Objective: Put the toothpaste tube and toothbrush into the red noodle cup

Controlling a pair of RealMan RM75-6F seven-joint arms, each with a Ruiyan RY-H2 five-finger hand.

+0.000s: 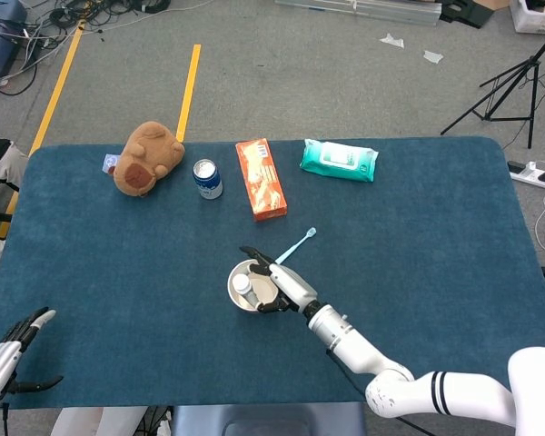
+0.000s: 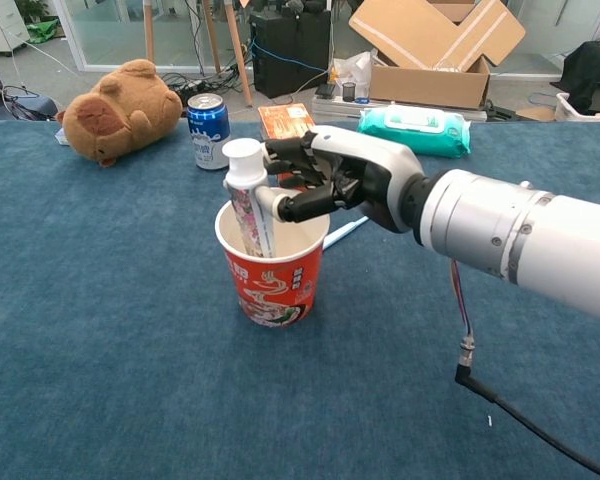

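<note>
Presently, the right hand [image 2: 325,180] sits above the rim of the red paper noodle cup [image 2: 273,272], its dark fingers [image 2: 302,203] curled and pinching the white toothpaste tube [image 2: 250,200] just below the round white cap. The tube stands nearly upright, lower end inside the cup at its left inner wall, cap well above the rim. In the head view the cup [image 1: 239,295] stands near the middle of the blue cloth-covered surface [image 1: 436,245], slightly toward the near edge, with the tube's cap [image 1: 242,283] showing inside it and the right hand [image 1: 277,283] over its right side.

The light blue toothbrush [image 1: 295,246] lies flat on the surface just beyond and right of the cup, pointing far-right; in the chest view only part of it [image 2: 345,231] shows behind the cup.

The left hand [image 1: 9,363] hovers over the near left corner, fingers spread, holding nothing.

Along the far edge, from left to right: a brown plush toy [image 1: 145,158], a blue drink can [image 1: 207,178], an orange carton box [image 1: 261,179], and a green pack of wipes [image 1: 339,160]. Wide bare cloth lies to the right of the cup and to its left.
</note>
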